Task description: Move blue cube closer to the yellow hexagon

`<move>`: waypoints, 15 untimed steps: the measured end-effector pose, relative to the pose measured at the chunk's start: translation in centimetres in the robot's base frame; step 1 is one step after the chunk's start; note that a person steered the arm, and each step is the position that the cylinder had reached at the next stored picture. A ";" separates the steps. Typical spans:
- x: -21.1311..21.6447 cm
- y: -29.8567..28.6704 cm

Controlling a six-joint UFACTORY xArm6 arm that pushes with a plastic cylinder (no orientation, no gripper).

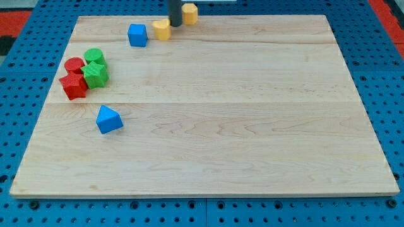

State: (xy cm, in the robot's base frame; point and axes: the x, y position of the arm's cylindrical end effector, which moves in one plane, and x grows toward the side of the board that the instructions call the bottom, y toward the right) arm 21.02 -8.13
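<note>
**Tip at the top edge, between two yellow blocks**

My tip [175,24] touches down near the top edge of the counter [214,107], a little left of centre. It sits between two yellow blocks: one [163,29] just to its lower left, seemingly touching the rod, and another [189,12] just to its upper right, partly behind the rod. Which of them is the hexagon I cannot tell for sure. There are no jaws on this arm, only the straight dark rod.

The blue cube [137,34] stands in the upper left, just beside the left yellow block, with a narrow gap between them.

Further down the left side sits a tight cluster: a green cylinder [95,57], a green star-like block [96,74], a red cylinder [74,65] and a red star-like block [74,86], all touching or nearly so. Below them, apart, lies a blue triangular block [108,119].
</note>
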 end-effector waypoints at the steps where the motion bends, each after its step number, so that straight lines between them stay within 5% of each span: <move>1: 0.7 -0.1; 3: 4.3 5.7; 7: 8.2 -6.4; 11: 3.7 -15.3; 15: -0.1 -5.0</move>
State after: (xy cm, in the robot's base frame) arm 20.87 -13.10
